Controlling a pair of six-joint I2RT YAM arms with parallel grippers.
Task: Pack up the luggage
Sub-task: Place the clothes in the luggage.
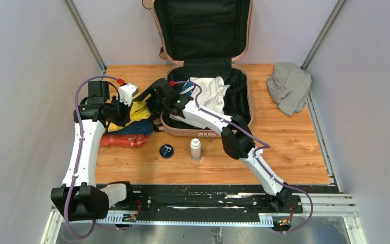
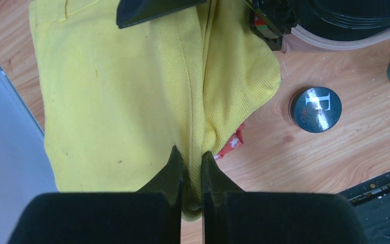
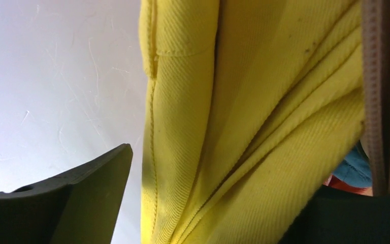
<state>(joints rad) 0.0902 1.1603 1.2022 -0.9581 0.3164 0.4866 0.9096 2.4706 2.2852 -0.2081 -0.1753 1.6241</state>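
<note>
Two grippers attend one yellow garment (image 2: 122,101), just left of the open luggage (image 1: 249,104) at the far middle of the table (image 1: 294,147); left gripper (image 2: 190,152) clenched on a fold; right gripper (image 3: 228,193) spread, straddling the cloth; advise closing it before lifting together over the rim.

A grey cloth (image 1: 288,86) is sitting bunched up at the far right of the wooden counter (image 1: 294,147), well apart from the rest. A little white bottle (image 1: 195,148) is standing upright near the front, and a dark round tin (image 1: 166,151) is lying flat just left of it. Over on the left, a yellow cloth (image 2: 132,101) is draping over a blue cloth (image 1: 134,127), with a red packet (image 1: 124,141) lying right in front.
</note>
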